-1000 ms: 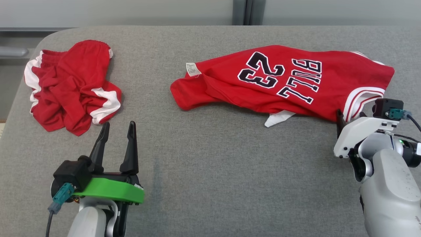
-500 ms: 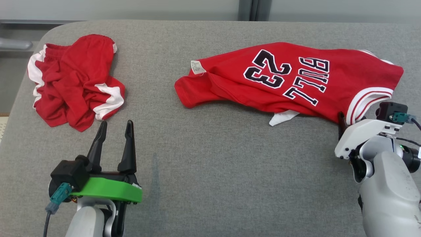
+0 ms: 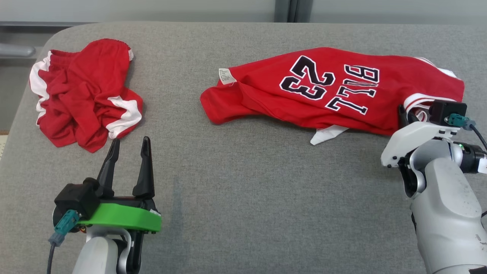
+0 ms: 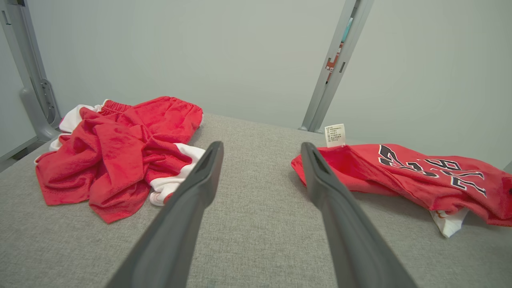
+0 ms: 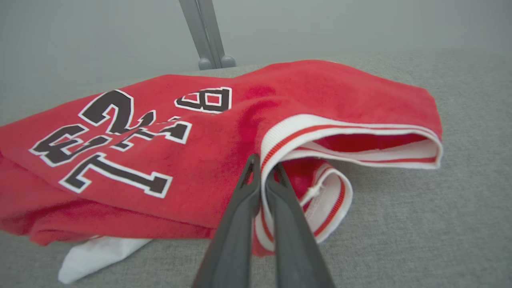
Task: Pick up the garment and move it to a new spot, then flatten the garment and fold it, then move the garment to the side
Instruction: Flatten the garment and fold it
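Grey tabletop lay beneath your right pincer, clamped on the jersey by its striped trim; your left pincer stood wide, shorts just beyond its tips.

— What colours sit at your right pincer?
— I see a red jersey, black lettering edged white, trim striped white and red.
— Ahead of the left pincer?
— Red shorts with white bands, on a grey table.

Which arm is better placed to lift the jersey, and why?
Right. The right gripper is shut on the jersey at its striped trim; the left gripper stands open, nearer the shorts.
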### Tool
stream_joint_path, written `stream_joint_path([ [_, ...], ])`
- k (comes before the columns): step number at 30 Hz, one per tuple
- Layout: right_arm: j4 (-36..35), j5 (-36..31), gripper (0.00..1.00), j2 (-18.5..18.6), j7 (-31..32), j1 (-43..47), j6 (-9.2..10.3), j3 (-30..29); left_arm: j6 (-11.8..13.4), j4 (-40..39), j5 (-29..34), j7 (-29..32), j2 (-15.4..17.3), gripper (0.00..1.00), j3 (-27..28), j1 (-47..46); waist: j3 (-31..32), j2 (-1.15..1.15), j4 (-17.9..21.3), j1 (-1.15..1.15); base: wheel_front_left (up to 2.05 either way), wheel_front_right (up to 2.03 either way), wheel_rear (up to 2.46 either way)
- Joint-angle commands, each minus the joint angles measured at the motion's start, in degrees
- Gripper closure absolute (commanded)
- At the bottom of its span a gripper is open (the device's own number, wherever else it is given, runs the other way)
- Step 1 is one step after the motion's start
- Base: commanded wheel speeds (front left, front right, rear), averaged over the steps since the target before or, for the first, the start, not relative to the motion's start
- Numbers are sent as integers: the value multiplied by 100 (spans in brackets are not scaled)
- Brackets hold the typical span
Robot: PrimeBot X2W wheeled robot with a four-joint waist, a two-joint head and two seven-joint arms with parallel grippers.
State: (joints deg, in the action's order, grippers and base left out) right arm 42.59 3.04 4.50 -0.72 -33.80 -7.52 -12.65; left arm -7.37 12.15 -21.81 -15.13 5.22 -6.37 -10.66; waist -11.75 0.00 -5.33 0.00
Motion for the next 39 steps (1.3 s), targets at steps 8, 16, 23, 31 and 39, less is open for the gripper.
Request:
stream_joint_path([
  [8, -1962, 308, 100, -88, 134, 741, 6, 461, -12, 45, 24, -4, 21, 0, 64, 199, 399, 0, 168, 0, 0, 0, 0],
  [16, -4722, 695, 100, -133, 1273, 1932, 6, 415, -12, -13, 36, -4, 25, 0, 68, 298, 462, 0, 243, 0, 0, 0, 0],
  [23, -5132, 785, 100, -132, 2009, 1911, 6, 11, -12, -71, 31, -3, 19, 0, 24, 234, 285, 0, 245, 0, 0, 0, 0],
  [31, -2805, 421, 100, 564, 1584, 366, 4, 92, -12, -170, 10, -3, -9, 0, -98, -173, -272, 0, -62, 0, 0, 0, 0],
  [39, -949, 8, 100, 901, 563, -977, 5, 95, -12, -205, -35, -3, -80, 0, -196, -427, -711, 0, -561, 0, 0, 0, 0],
])
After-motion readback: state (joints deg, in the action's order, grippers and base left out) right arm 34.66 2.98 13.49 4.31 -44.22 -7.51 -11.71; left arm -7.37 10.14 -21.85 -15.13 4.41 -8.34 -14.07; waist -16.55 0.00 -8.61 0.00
